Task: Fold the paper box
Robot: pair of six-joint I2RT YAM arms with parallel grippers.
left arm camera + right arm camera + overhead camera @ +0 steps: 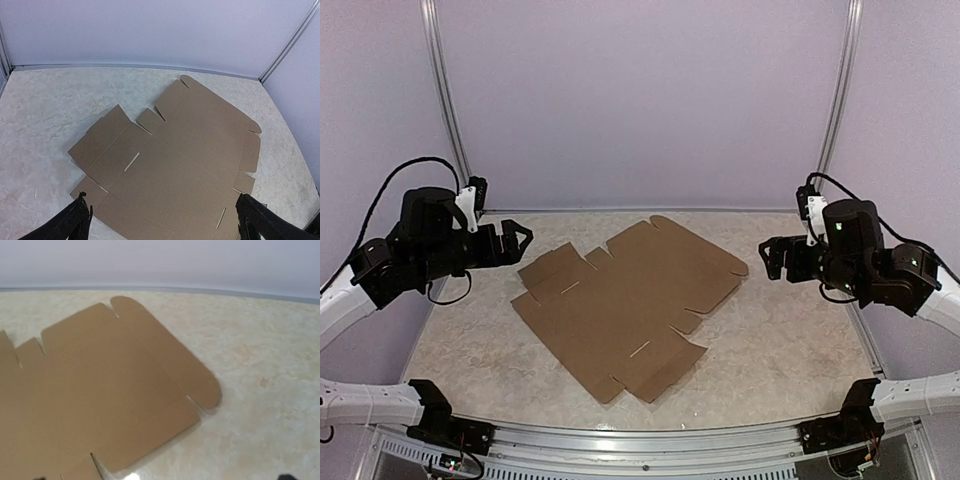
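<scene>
Paper box: The paper box point(625, 305) lies fully flat and unfolded in the middle of the desk point(790, 350), set at a slant, its long rounded flap pointing to the far right and its slotted end towards the near rail.
Why it lies so: With every panel down and nothing on top, each crease line can be reached from either side; no fold appears to have been started.
Left end effector: The left end effector point(515, 243) hangs above the desk's left edge with its jaws spread wide and nothing in them, aimed at the sheet's small left flaps.
Right end effector: The right end effector point(775, 258) mirrors it above the right edge, jaws apart and empty, just off the rounded flap.
Why they wait there: Both are clear of the cardboard, likely poised to come in from opposite sides.
Edges: The sheet's outline is notched with tabs and slits, and its near corner is close to the front rail.
Open room: Bare desk rings the sheet, widest at left and right; the back wall stands close to the far flap.
</scene>
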